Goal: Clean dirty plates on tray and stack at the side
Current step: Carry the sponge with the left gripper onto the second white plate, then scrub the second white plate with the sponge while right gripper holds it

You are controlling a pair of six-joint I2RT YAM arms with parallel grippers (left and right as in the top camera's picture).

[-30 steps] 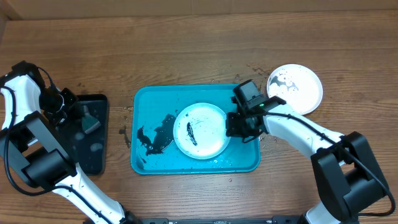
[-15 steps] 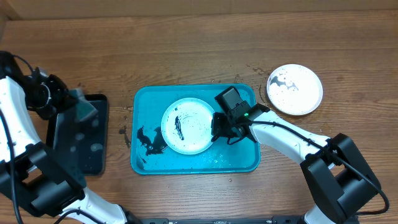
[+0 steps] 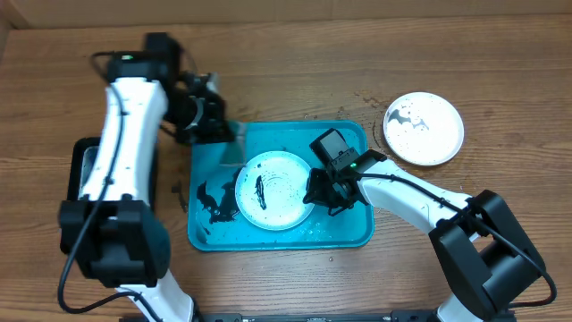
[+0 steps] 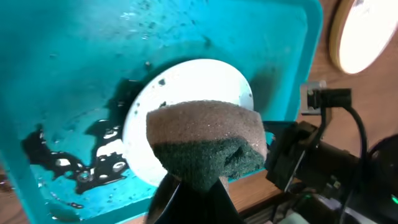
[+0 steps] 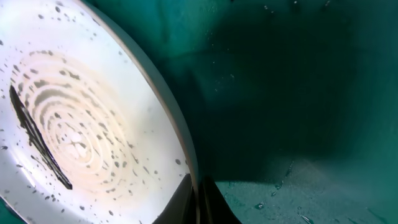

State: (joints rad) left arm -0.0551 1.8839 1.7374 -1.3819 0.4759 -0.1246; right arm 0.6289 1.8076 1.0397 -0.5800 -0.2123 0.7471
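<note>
A white plate with a black smear [image 3: 273,190] lies in the turquoise tray [image 3: 353,228]. My right gripper [image 3: 319,191] is shut on its right rim; the right wrist view shows the rim [image 5: 180,134] pinched between the fingers [image 5: 198,198]. My left gripper [image 3: 223,132] is shut on a sponge [image 4: 205,144], held above the tray's upper left corner; in the left wrist view the sponge covers part of the plate [image 4: 186,87]. A second white plate with black specks [image 3: 424,128] lies on the table right of the tray.
A black smear of dirt and water [image 3: 214,204] lies in the tray's left part. A small black tray [image 3: 85,179] sits at the left, mostly hidden by my left arm. Crumbs are scattered around the tray.
My left arm has swung from the black tray at the far left over to the turquoise tray's upper left corner, carrying the sponge. The right gripper slid the plate leftward in the tray.
</note>
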